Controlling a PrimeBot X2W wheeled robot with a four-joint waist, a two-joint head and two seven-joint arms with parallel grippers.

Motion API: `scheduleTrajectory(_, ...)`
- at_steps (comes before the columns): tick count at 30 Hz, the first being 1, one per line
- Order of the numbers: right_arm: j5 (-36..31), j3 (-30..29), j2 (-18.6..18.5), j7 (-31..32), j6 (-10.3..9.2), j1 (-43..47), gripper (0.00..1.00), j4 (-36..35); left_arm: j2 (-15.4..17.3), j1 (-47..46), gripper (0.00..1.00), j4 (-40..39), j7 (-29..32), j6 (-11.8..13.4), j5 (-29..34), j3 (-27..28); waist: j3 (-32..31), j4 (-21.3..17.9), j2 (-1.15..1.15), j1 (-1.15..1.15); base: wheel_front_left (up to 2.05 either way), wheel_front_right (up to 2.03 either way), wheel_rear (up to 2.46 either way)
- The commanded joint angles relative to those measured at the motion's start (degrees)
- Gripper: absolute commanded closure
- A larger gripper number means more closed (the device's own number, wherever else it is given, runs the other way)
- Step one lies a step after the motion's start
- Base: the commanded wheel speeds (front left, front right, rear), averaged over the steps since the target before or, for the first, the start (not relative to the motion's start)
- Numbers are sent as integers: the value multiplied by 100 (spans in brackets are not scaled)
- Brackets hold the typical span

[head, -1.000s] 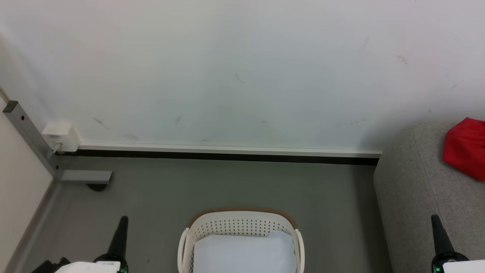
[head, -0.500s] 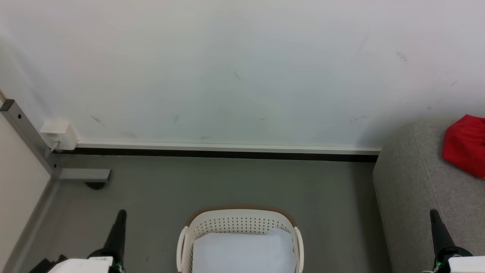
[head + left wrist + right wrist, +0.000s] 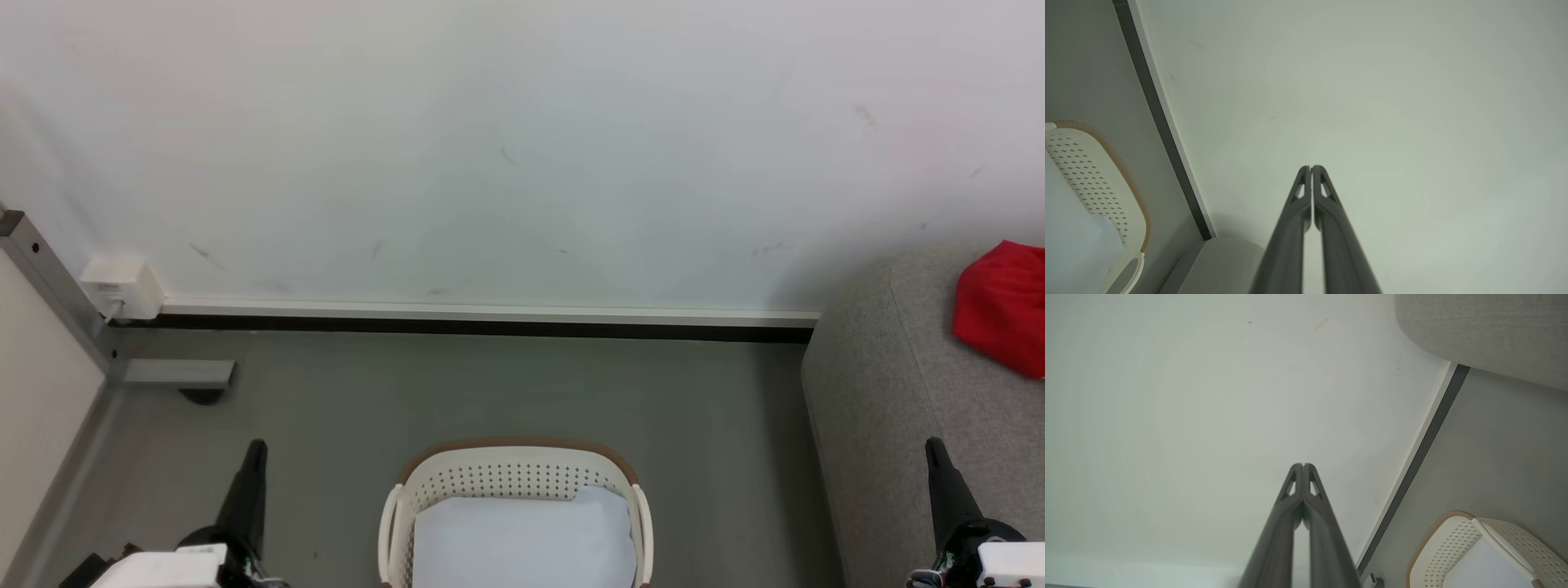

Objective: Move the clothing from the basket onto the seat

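Observation:
A red piece of clothing [image 3: 1002, 306] lies on the grey seat [image 3: 890, 384] at the right edge of the head view. The cream basket [image 3: 513, 478] with its brown rim stands on the floor at bottom centre, and a pale blue-white cloth [image 3: 522, 543] lies inside it. My left gripper [image 3: 255, 451] is at the lower left, fingers pressed together, and in the left wrist view the left gripper [image 3: 1311, 167] points at the wall, shut on nothing. My right gripper [image 3: 933, 447] rises at the lower right beside the seat; in its wrist view the right gripper [image 3: 1303, 465] is shut and empty. The basket [image 3: 1098, 175] [image 3: 1445, 547] and the seat [image 3: 1486, 330] appear in the wrist views.
A white wall [image 3: 490, 147] with a black-and-white baseboard [image 3: 490, 322] closes off the grey floor [image 3: 490, 392] behind the basket. At the left stand a grey metal post [image 3: 49, 286], a white box [image 3: 122, 286] and a grey foot [image 3: 175, 373].
The head view has shifted slightly, so wall marks, baseboard and seat sit higher in the picture. Both grippers stay shut and keep their places at the lower corners.

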Motion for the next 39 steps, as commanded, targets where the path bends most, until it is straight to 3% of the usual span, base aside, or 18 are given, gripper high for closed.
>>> scheduleTrajectory(1,104,-22,-50,34,-13,-65,100,-46,11,-68,100,-29,28,-40,-113,32,6,-2,0,0,0,0,0)
scheduleTrajectory(7,322,-24,-51,96,-14,-102,100,-59,6,-82,100,-52,89,-55,-349,61,29,-13,0,0,0,0,0)
scheduleTrajectory(39,295,-22,-50,91,-14,-98,100,-54,7,-77,100,-50,84,-50,-334,55,29,-13,0,0,0,0,0)
